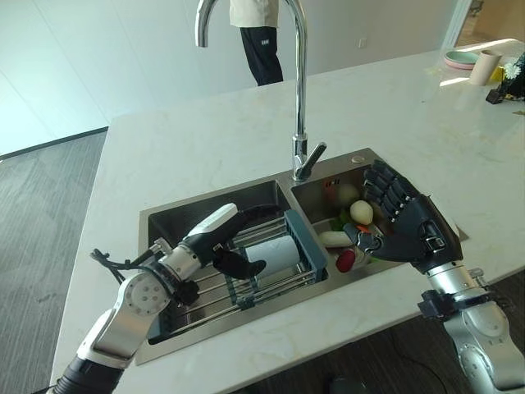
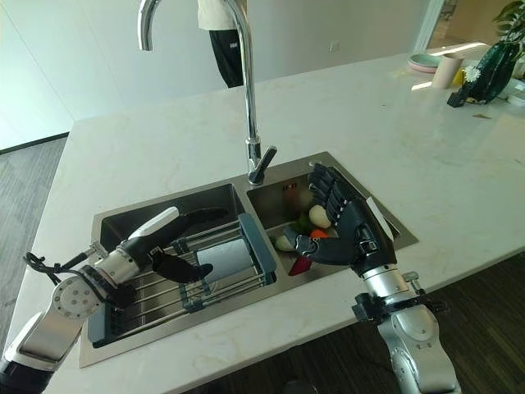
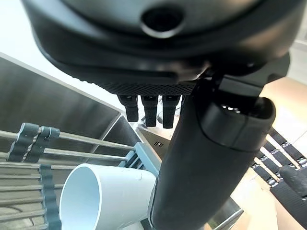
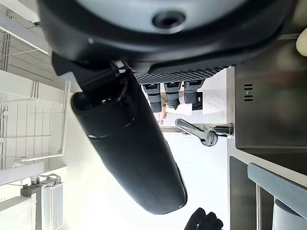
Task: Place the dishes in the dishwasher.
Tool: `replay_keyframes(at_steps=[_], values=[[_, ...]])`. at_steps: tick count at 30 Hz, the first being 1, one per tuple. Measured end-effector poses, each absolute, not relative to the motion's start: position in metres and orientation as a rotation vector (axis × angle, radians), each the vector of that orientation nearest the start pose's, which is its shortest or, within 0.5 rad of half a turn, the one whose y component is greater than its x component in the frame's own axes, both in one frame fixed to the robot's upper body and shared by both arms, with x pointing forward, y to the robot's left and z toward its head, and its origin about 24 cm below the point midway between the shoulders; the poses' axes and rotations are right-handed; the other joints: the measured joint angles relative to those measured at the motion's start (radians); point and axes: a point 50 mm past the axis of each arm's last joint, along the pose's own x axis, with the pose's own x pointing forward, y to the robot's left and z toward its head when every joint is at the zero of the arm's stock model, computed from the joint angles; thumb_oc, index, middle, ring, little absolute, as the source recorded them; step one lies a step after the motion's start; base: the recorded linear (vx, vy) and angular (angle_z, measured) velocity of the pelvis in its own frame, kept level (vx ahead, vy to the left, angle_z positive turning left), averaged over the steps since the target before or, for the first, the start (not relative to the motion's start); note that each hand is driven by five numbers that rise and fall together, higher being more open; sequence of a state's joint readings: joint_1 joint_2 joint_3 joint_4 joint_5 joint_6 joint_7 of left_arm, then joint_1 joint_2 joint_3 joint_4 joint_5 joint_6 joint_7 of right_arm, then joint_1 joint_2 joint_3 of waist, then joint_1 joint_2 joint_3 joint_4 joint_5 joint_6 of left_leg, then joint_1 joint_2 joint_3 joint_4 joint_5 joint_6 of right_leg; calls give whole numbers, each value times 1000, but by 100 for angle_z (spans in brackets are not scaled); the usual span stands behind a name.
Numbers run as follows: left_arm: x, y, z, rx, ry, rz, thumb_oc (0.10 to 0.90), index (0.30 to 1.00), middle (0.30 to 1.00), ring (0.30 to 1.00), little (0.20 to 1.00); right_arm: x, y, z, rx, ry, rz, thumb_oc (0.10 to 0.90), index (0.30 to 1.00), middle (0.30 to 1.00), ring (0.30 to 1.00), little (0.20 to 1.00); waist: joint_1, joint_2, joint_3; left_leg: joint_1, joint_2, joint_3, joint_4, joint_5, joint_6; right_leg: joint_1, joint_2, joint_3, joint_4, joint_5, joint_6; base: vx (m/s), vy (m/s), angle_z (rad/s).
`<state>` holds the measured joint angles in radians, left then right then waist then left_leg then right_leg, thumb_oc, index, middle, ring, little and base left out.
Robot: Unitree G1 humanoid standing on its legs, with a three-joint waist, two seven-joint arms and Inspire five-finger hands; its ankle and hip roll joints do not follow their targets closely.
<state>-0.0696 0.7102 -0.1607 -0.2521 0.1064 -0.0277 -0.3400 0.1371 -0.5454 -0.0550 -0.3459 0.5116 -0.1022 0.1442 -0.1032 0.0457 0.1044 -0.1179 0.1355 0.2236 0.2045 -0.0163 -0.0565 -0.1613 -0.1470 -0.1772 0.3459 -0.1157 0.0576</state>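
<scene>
A white cup (image 1: pixel 275 251) lies on its side on the sink rack (image 1: pixel 246 287), just beside the left hand (image 1: pixel 225 246), whose fingers are relaxed and empty. It looks light, stiff and probably slippery; the rim offers a hold. The right hand (image 1: pixel 406 222) hovers spread over the other basin.

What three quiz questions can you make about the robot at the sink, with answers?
1. True or false: the white cup lies on its side on the rack in the sink's left basin.
2. Which basin holds the pile of vegetables? A) the left one B) the right one C) neither
3. Fill in: the left hand reaches over the rack beside the cup, and the right hand is held with straight fingers over the ____ basin.

Key:
1. True.
2. B; they lie below the faucet, beside the right hand.
3. Right.
</scene>
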Motion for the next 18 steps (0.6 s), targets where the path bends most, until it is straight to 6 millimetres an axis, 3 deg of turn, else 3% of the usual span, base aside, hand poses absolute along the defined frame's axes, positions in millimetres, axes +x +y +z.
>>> replay_keyframes(at_steps=[10, 18], values=[[256, 194, 92, 824, -15, -542, 800, 900, 900, 900, 900, 222, -218, 127, -58, -289, 252, 800, 900, 900, 900, 900, -7, 0, 0, 17, 3, 22, -2, -8, 0, 10, 5, 22, -19, 16, 6, 3, 5, -7], [257, 197, 87, 828, 21, -531, 800, 900, 900, 900, 900, 223, -217, 128, -60, -297, 263, 800, 900, 900, 900, 900, -7, -1, 0, 18, 3, 26, -1, -8, 2, 10, 6, 25, -21, 19, 7, 0, 1, -1]])
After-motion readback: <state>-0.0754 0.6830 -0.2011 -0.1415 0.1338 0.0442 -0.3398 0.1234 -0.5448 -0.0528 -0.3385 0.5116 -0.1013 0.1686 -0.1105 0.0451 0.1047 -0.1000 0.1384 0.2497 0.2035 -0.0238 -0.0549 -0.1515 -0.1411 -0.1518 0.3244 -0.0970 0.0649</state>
